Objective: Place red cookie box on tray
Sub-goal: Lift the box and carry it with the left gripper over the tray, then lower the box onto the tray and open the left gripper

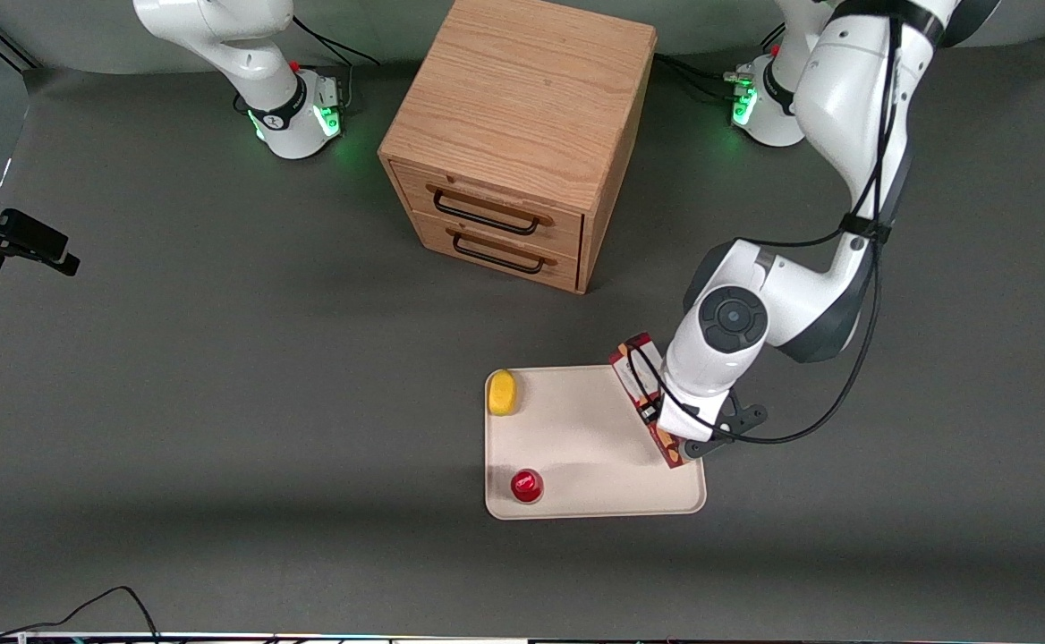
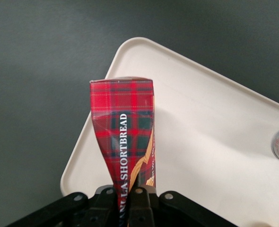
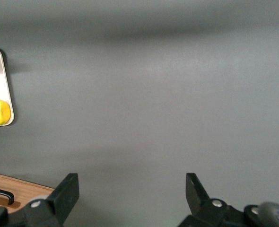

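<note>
The red cookie box, a long tartan carton with biscuit pictures, is over the edge of the cream-white tray that lies toward the working arm's end of the table. My gripper is shut on it, and the wrist covers the box's middle. In the left wrist view the black fingers pinch the box so that its sides cave in. Its free end points away over the tray's rim. I cannot tell whether the box touches the tray.
A yellow fruit-shaped item lies in the tray's corner farther from the front camera. A small clear container with a red top stands in the nearer corner. The wooden drawer cabinet stands farther from the camera than the tray, its two drawers shut.
</note>
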{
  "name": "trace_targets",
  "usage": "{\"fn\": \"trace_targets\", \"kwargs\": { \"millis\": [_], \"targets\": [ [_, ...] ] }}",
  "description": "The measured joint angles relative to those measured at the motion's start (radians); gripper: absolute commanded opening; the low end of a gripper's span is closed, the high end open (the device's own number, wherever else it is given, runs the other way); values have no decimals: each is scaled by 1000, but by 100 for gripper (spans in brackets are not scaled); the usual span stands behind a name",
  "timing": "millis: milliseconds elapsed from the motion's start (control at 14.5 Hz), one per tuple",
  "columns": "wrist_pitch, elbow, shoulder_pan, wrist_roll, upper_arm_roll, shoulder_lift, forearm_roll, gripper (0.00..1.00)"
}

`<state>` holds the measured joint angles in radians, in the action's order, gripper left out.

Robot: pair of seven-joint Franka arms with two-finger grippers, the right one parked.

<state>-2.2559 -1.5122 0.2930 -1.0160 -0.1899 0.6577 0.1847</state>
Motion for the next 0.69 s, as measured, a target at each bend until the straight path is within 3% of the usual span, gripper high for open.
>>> {"fn": "trace_targets", "kwargs": {
  "millis": [276, 345, 414, 483, 552, 621, 690],
  "targets": [
    [-87, 3, 1, -2, 0, 64, 66, 0],
    [-98, 3, 1, -2, 0, 73, 71, 8],
    [-106, 3, 1, -2, 1, 80, 73, 30],
    [-110, 3, 0, -2, 1, 83, 74, 68],
    [-111, 3, -1, -2, 2, 83, 75, 93],
    [-111, 4, -2, -2, 2, 83, 75, 100],
    [-111, 7, -3, -2, 2, 83, 75, 100]
  ]
}}
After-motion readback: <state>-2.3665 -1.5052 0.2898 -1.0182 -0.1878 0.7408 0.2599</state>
